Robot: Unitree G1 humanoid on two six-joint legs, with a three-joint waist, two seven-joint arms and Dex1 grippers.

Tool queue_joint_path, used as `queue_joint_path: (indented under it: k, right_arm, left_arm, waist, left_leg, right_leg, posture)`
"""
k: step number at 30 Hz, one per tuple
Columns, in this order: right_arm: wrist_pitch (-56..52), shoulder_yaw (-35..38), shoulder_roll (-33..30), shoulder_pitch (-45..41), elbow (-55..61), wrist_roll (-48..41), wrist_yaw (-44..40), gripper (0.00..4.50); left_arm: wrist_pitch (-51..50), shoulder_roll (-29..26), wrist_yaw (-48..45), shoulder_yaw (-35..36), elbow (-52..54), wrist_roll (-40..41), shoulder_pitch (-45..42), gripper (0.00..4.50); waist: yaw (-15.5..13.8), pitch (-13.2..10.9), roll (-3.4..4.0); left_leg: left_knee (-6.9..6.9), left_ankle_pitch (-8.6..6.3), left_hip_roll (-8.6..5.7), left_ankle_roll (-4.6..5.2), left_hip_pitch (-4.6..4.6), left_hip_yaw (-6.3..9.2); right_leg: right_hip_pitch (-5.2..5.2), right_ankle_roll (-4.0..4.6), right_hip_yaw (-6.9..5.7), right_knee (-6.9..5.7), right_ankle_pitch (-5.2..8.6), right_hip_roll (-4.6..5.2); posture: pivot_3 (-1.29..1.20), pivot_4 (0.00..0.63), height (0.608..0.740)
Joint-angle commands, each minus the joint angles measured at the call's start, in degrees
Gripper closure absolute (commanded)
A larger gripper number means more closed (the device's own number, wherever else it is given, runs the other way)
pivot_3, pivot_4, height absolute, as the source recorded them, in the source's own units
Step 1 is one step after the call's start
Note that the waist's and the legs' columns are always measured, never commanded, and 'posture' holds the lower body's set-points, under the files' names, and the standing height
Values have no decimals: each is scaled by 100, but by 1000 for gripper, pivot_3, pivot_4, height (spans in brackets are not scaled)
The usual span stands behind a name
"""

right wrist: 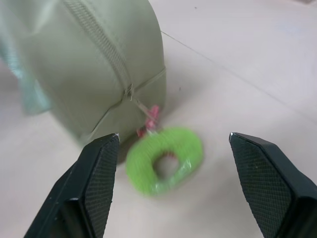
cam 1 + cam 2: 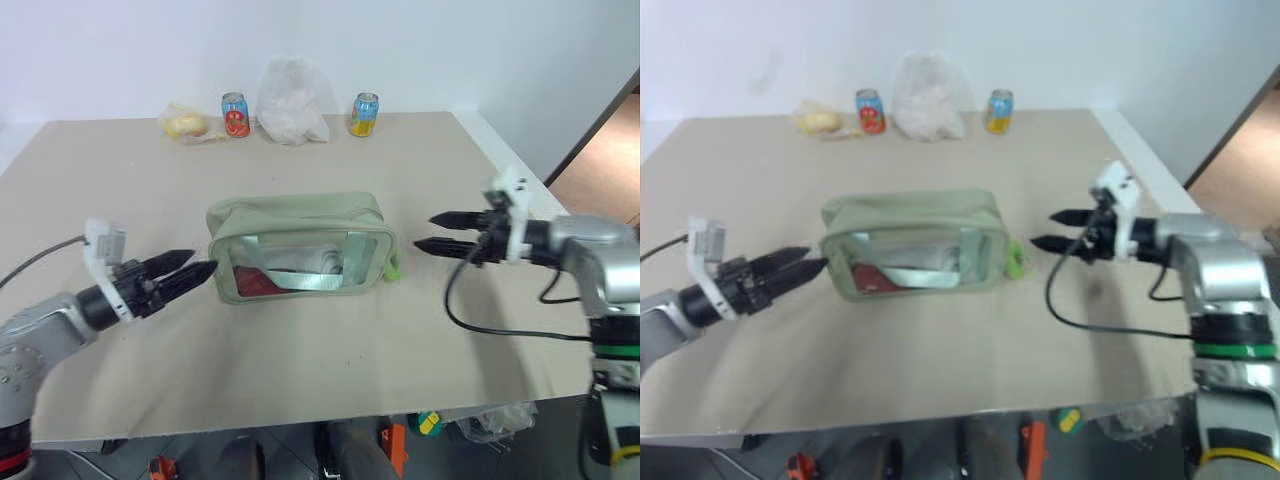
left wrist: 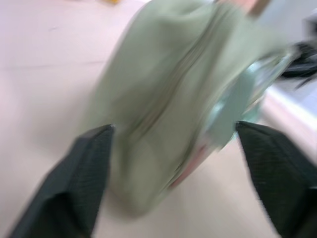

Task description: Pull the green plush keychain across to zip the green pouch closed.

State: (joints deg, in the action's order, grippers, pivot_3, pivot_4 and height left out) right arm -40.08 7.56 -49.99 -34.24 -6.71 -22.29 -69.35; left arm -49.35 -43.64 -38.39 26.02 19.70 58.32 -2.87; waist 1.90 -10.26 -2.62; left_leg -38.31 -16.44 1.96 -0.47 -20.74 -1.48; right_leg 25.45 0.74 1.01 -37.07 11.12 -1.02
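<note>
The green pouch [image 2: 300, 245] stands in the middle of the table with its clear window facing me and its top zipper [image 1: 106, 49] run to its right end. The green plush keychain [image 1: 165, 158] lies on the table at that right end, hanging from the zip pull by a red cord. My right gripper [image 2: 428, 231] is open and empty, a short way right of the keychain and pointing at it. My left gripper [image 2: 192, 267] is open at the pouch's left end, its fingertips [image 3: 94, 148] on either side of that end without closing on it.
Along the far edge of the table [image 2: 120, 180] stand two drink cans [image 2: 235, 114] [image 2: 364, 113], a white plastic bag [image 2: 290, 102] and a yellow item in wrapping [image 2: 187, 125]. The table's front edge is well below the pouch, its right edge behind my right arm.
</note>
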Motion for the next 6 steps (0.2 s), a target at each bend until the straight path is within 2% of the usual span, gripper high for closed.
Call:
queue_joint_path:
  k: [1,6]
  right_arm:
    - [-135,644,-376,486,154,-415,-191,787]
    - [-247,1072,-409,1240,169,-634,29,787]
  left_arm:
    - [73,-212,-191,710,38,-69,540,386]
    - [404,84,-92,986,-252,-304,928,386]
  waist:
    - [6,-5,10]
    - [-8,-8,15]
  left_leg:
    - [-1,-8,3,5,4,-1]
    - [-2,-10,-7,4,4,-6]
  right_leg:
    - [0,-2,8,0,5,12]
    - [-1,-4,1,-1,11,19]
  posture:
    - [0,150,740]
    - [0,150,740]
